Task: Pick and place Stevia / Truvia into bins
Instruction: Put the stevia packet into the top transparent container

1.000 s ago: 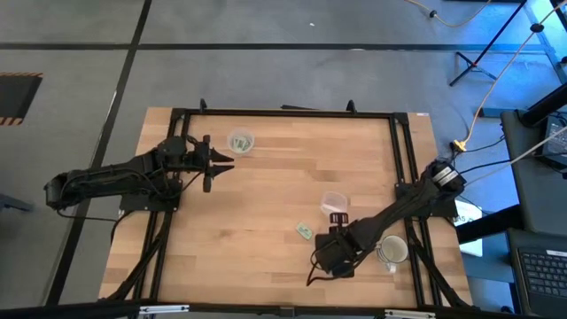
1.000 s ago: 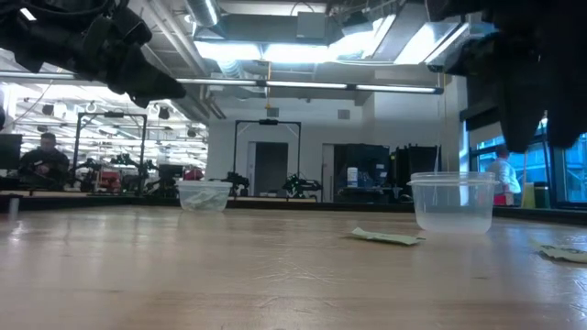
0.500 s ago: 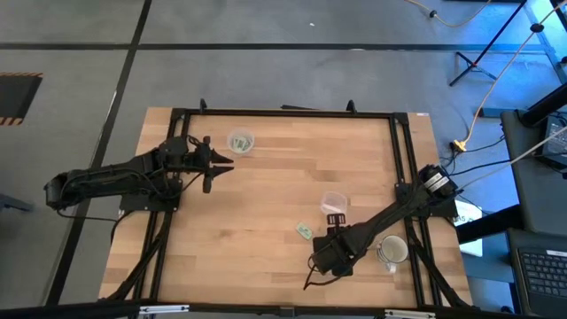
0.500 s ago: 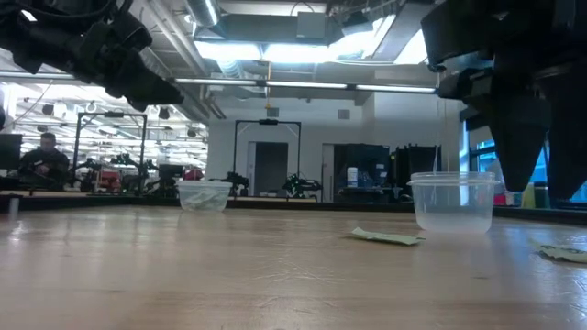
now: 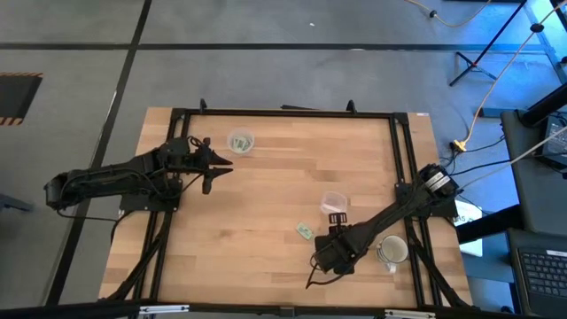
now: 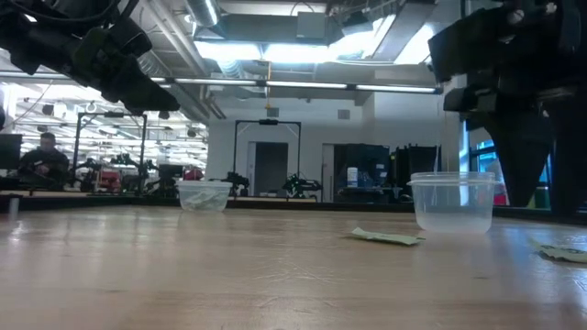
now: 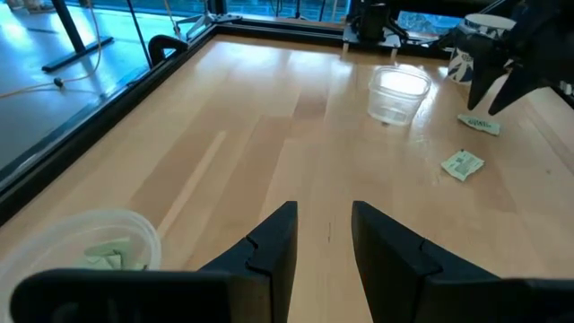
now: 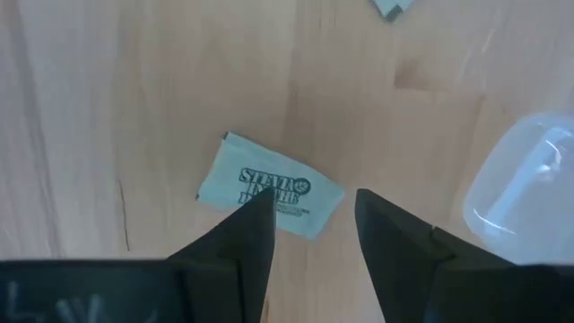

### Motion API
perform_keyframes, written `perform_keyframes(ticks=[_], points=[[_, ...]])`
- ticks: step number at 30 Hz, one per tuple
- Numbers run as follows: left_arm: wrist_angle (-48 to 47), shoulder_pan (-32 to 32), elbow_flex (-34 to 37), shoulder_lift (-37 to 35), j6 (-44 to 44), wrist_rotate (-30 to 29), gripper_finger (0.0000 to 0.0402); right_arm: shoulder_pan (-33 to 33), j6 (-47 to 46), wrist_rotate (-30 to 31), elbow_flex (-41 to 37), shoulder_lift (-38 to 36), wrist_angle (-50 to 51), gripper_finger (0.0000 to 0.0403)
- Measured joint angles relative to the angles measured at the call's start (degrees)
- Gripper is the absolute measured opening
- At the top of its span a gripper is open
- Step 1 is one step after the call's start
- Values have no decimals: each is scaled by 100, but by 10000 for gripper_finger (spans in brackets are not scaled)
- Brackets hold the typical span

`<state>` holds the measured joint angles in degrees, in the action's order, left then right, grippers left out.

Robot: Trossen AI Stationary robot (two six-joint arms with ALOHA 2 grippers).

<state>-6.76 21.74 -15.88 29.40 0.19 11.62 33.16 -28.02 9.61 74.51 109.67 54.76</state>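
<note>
Hovering right gripper [image 8: 312, 235], fingers parted and empty, just above a Stevia packet [image 8: 270, 185] lying flat at 12 o'clock of the tips; long axis skewed 10-to-4. Clear cup [image 5: 333, 202] nearby. Left gripper [image 7: 323, 242] slightly open, parked well apart.

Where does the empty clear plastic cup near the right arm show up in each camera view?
High view: empty clear plastic cup, right of centre.
Low view, right side.
Left wrist view, upper right.
Right wrist view, right edge, partly cut off.
Shared landmark: loose green paper packet beside it.
</note>
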Motion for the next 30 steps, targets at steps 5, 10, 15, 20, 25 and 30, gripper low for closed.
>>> perform_keyframes(ticks=[5, 10, 15, 20, 25, 30], points=[[0, 0, 0, 0, 0, 1, 102, -11, 3, 0, -366, -231, -268, 159], [3, 0, 0, 0, 0, -1, 102, -42, 15, -2, -651, -336, -590, 159], [4, 0, 0, 0, 0, -1, 102, -102, 27, -2, -923, -345, -949, 159], [4, 0, 0, 0, 0, -2, 102, -160, 148, -2, -1066, -347, -1156, 159], [7, 2, 0, 0, 0, -2, 102, -258, 135, -308, -1225, -399, -1341, 159], [10, 1, 0, -1, 0, -4, 102, -352, 151, -561, -1337, -424, -1501, 159]])
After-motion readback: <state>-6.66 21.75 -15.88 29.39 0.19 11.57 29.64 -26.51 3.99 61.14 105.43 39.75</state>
